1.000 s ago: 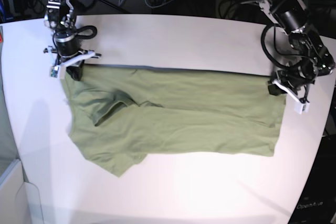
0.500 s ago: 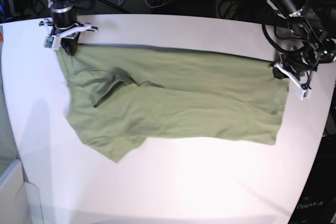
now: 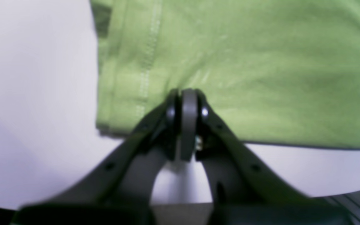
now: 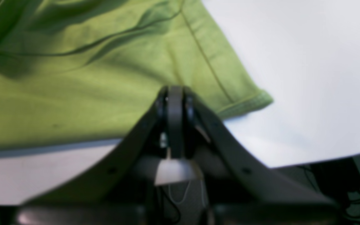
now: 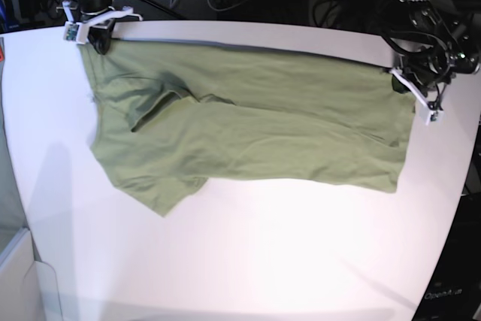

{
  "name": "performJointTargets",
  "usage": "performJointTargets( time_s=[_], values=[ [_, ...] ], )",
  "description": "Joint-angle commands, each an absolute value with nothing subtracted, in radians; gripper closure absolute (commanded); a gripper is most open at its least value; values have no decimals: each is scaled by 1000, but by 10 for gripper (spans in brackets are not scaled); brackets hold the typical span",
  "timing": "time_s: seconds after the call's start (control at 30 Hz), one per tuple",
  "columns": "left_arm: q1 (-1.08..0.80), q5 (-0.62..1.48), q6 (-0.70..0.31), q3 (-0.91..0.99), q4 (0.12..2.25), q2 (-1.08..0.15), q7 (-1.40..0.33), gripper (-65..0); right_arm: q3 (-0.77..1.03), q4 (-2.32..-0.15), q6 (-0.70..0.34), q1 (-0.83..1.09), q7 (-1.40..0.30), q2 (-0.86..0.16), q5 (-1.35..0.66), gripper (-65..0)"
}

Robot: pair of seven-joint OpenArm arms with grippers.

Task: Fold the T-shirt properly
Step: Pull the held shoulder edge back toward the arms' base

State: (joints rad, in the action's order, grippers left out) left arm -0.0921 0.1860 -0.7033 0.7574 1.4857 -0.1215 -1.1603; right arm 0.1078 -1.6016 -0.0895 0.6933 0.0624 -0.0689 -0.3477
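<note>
The T-shirt (image 5: 248, 137) is the one piece of cloth here, olive green, spread across the white counter (image 5: 248, 261) with its far edge pulled into a nearly straight line between my two grippers. There are two arms at work and one shirt; I see no box, tray or other holder on the counter. My right gripper (image 5: 96, 34) sits at the far corner of the counter on the base view's left, its jaws pressed together on the shirt's corner near a stitched hem, as the right wrist view (image 4: 174, 97) shows. My left gripper (image 5: 406, 88) is at the opposite end, on the base view's right, jaws likewise clamped on the cloth just beside a double-stitched hem (image 3: 148, 56); in the left wrist view (image 3: 186, 103) the fabric bunches slightly where the jaws bite. Both arms reach in from the back of the counter, wrists angled down toward the shirt's far edge. The near side of the shirt lies slack on the counter, with one sleeve (image 5: 154, 186) jutting toward the front and a fold (image 5: 161, 110) creased across the body near my right gripper.
</note>
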Motion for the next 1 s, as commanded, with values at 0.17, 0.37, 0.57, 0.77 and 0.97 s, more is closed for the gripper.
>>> performJointTargets(
  time_s=[0.17,0.37,0.57,0.77,0.97],
  values=[
    [-142,71,-696,760,1472,-116,-1290,-25,110,-1607,-113,702,96,-81,-343,-6],
    [-162,71,-696,760,1472,-116,-1291,-25,111,-1609,-114,684,101,-94,-343,-6],
    [-177,73,-696,760,1523,-101,-1291,-24,111,-1633,-114,671,102,-110,-343,-6],
    [-171,73,-696,759,1561,-94,-1291,-24,114,-1716,-114,671,102,-117,-343,-6],
    [-145,73,-696,760,1561,-96,-1290,-25,114,-1725,-114,667,101,-122,-343,-6]
  ],
)
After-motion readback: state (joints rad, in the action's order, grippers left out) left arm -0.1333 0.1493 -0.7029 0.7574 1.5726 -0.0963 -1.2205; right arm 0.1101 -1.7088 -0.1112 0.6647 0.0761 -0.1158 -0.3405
